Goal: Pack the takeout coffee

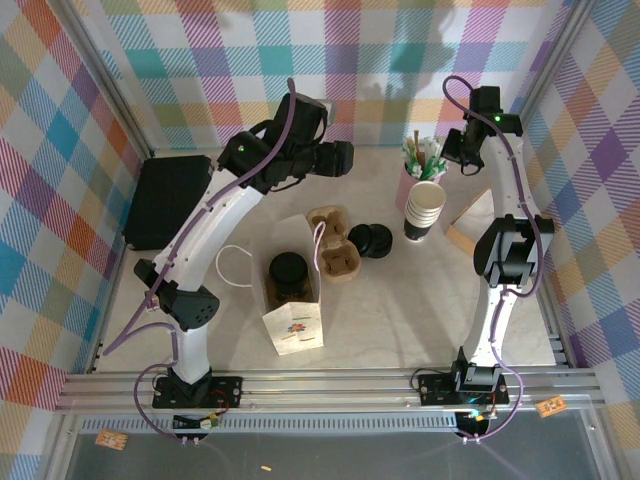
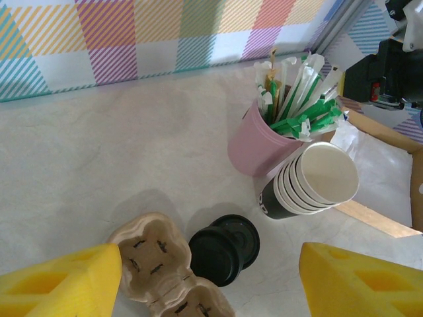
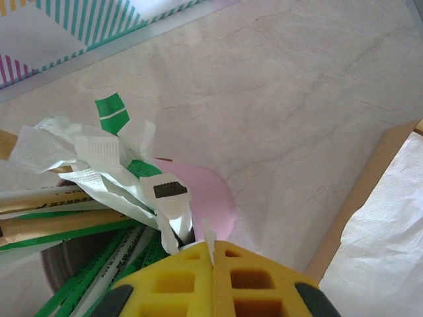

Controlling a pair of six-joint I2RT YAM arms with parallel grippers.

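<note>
The takeout coffee (image 1: 288,268) stands inside the open white paper bag (image 1: 293,328), and just its black lid shows. My left gripper (image 1: 340,160) hangs open well behind the bag. In its wrist view it (image 2: 211,284) is over the loose black lids (image 2: 225,247), with nothing between the yellow fingers (image 2: 59,281). My right gripper (image 1: 445,152) is over the pink cup (image 1: 412,180) of wrapped straws. Its yellow pads meet (image 3: 213,247) and pinch a thin white straw wrapper (image 3: 210,232) at the cup's (image 3: 215,195) rim.
A brown pulp cup carrier (image 1: 333,245) lies beside the loose lids (image 1: 370,240). The stack of lidless cups (image 1: 425,205) leans against the pink cup (image 2: 254,145). A napkin box (image 1: 468,228) sits at the right and a black case (image 1: 170,200) at the left.
</note>
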